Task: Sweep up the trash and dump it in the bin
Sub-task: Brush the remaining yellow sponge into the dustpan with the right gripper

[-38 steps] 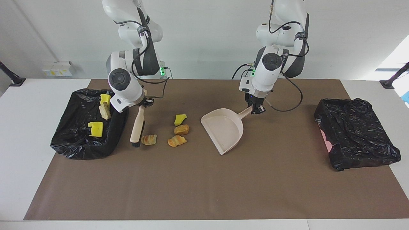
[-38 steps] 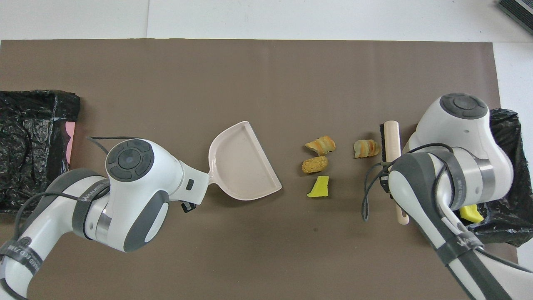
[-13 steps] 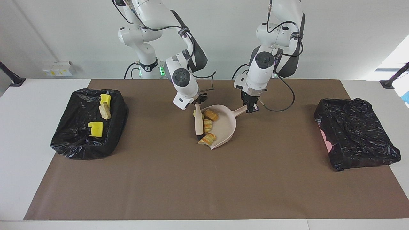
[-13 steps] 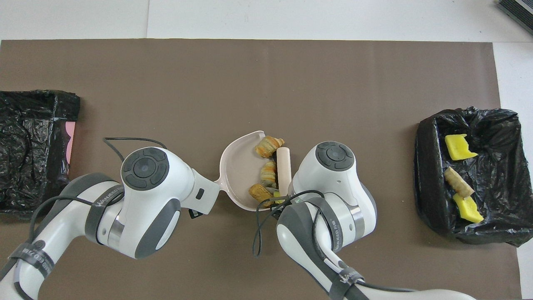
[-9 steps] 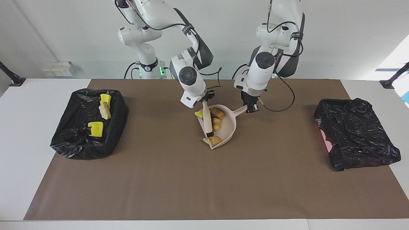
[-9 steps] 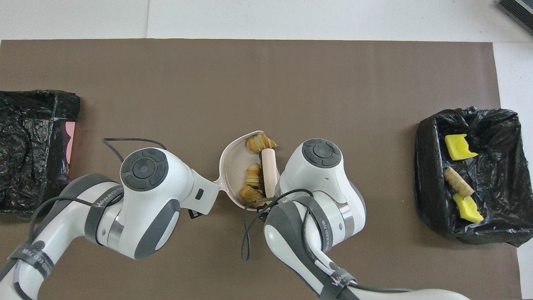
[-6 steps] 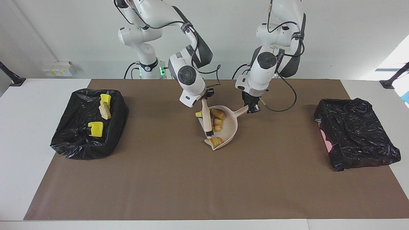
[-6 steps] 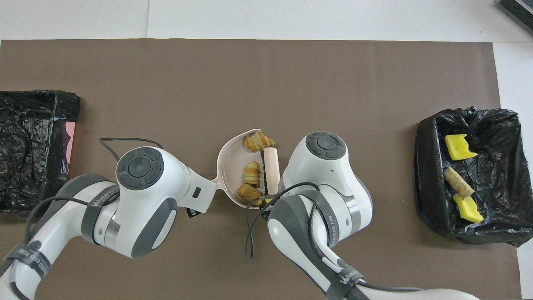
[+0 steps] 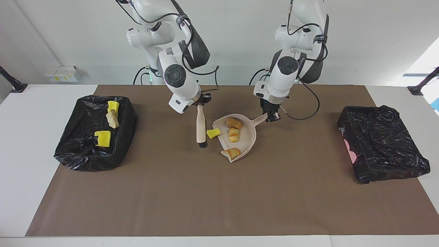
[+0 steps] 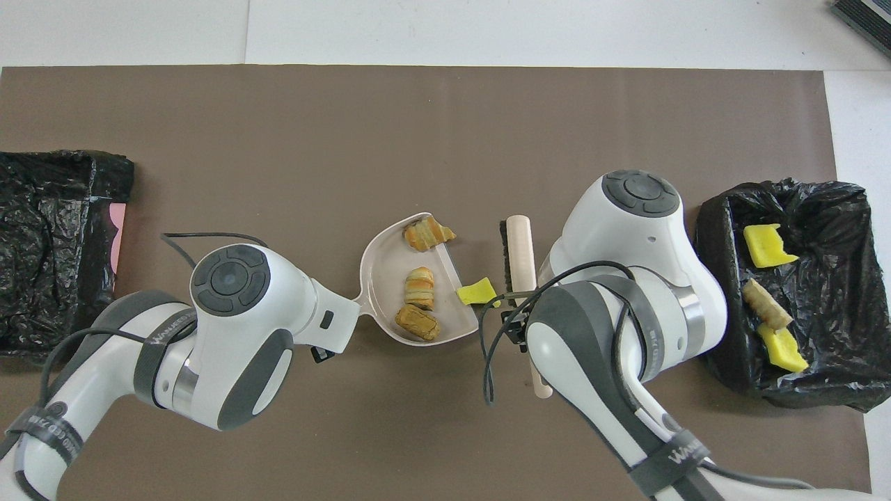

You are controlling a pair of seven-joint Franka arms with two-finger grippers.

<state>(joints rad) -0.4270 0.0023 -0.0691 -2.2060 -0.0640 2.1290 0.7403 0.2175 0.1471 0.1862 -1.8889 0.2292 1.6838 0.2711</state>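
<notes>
Gripping the dustpan (image 9: 244, 137) by its handle, the left gripper (image 9: 272, 116) is clamped shut. Three bread lumps (image 9: 234, 134) lie in the pan; a yellow sponge chunk (image 9: 213, 133) sits at its lip. The right gripper (image 9: 201, 102) is closed on the brush (image 9: 200, 127), bristles beside that chunk. Other scraps (image 9: 107, 125) lie in the bin (image 9: 82, 159) at the right arm's end.

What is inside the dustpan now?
Three tan-orange lumps lie in the dustpan. The yellow sponge chunk rests at its lip, mostly outside. Nothing there is covered.
</notes>
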